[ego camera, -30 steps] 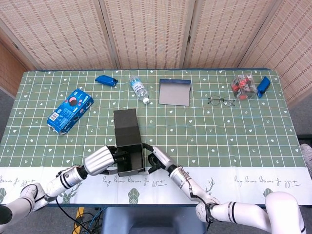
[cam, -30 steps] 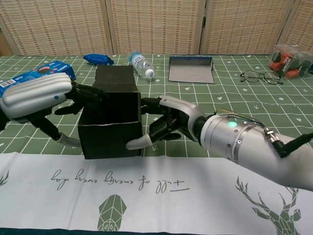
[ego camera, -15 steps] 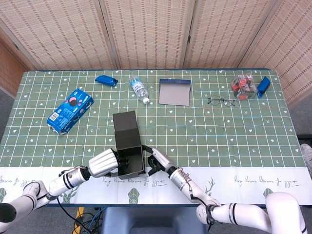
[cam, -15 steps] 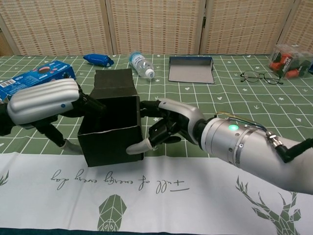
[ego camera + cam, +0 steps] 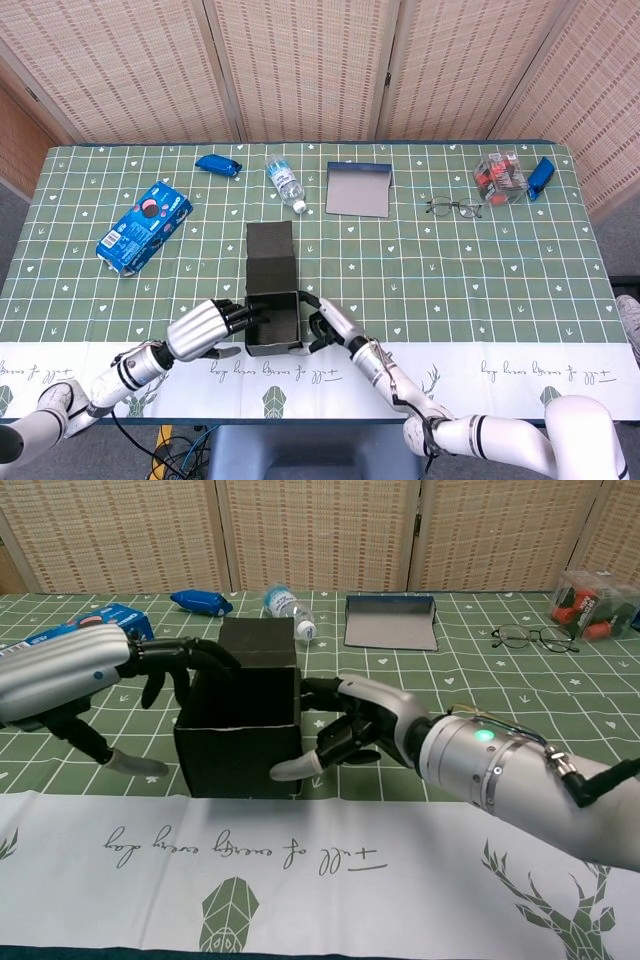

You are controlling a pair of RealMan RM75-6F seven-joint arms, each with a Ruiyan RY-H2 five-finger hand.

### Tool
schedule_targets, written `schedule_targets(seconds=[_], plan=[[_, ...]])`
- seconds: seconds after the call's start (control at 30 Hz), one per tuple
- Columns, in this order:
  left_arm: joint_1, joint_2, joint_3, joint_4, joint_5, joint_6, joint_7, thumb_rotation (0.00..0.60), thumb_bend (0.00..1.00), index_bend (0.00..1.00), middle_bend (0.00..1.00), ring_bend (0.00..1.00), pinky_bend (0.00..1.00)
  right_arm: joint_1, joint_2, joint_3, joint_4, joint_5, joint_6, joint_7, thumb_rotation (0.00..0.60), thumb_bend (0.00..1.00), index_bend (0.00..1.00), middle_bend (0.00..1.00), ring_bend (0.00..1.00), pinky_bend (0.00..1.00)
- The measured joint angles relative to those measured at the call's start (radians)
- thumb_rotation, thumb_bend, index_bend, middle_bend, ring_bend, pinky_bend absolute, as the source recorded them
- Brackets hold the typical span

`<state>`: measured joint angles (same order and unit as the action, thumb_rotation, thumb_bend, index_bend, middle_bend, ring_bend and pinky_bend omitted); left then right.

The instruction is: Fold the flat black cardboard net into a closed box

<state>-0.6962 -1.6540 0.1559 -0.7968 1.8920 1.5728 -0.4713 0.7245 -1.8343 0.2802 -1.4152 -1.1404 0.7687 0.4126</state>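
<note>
Near the lower centre of the head view, the left hand's fingers (image 5: 185, 655) curl over the upper left rim of the black box (image 5: 273, 320), dark tips hooked just inside its open top. Opposite them, the right hand (image 5: 350, 735) presses the box's right wall, thumb against the lower front corner. Between both hands the box stands upright on the green tablecloth (image 5: 420, 260), its lid flap (image 5: 270, 262) lying back. Further up lie a water bottle (image 5: 286, 183) and a grey tray (image 5: 358, 190).

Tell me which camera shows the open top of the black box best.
The head view: it looks down into the black box, showing the open top and the raised lid flap behind. The chest view shows its front wall and only part of the inside.
</note>
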Motion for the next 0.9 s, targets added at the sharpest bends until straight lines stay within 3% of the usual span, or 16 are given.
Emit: schedule_targets(seconds=[0.23, 0.5, 0.67, 0.77, 0.9], plan=[[0.030, 0.029, -0.014, -0.036, -0.028, 0.030, -0.004, 0.600, 0.13, 0.12, 0.10, 0.24, 0.58, -0.002, -0.017, -0.011, 0.033, 0.002, 0.020, -0.046, 0.600, 0.36, 0.44, 0.40, 0.80, 1.00], [0.080, 0.023, -0.059, -0.047, -0.087, 0.105, -0.132, 0.600, 0.13, 0.14, 0.10, 0.30, 0.58, -0.008, -0.122, -0.052, 0.135, -0.055, 0.104, -0.122, 0.600, 0.34, 0.19, 0.24, 0.75, 1.00], [0.100, 0.028, -0.074, -0.079, -0.127, 0.082, -0.161, 0.600, 0.13, 0.14, 0.10, 0.31, 0.58, -0.015, -0.153, -0.070, 0.149, -0.064, 0.102, -0.129, 0.600, 0.25, 0.01, 0.07, 0.67, 1.00], [0.111, 0.040, -0.083, -0.119, -0.155, 0.055, -0.176, 0.600, 0.13, 0.13, 0.10, 0.31, 0.58, -0.019, -0.138, -0.074, 0.126, -0.051, 0.084, -0.136, 0.600, 0.17, 0.00, 0.00, 0.63, 1.00], [0.122, 0.069, -0.092, -0.207, -0.198, -0.003, -0.190, 0.600, 0.13, 0.13, 0.10, 0.31, 0.58, -0.027, -0.091, -0.078, 0.058, -0.027, 0.058, -0.155, 0.600, 0.09, 0.00, 0.00, 0.59, 1.00]])
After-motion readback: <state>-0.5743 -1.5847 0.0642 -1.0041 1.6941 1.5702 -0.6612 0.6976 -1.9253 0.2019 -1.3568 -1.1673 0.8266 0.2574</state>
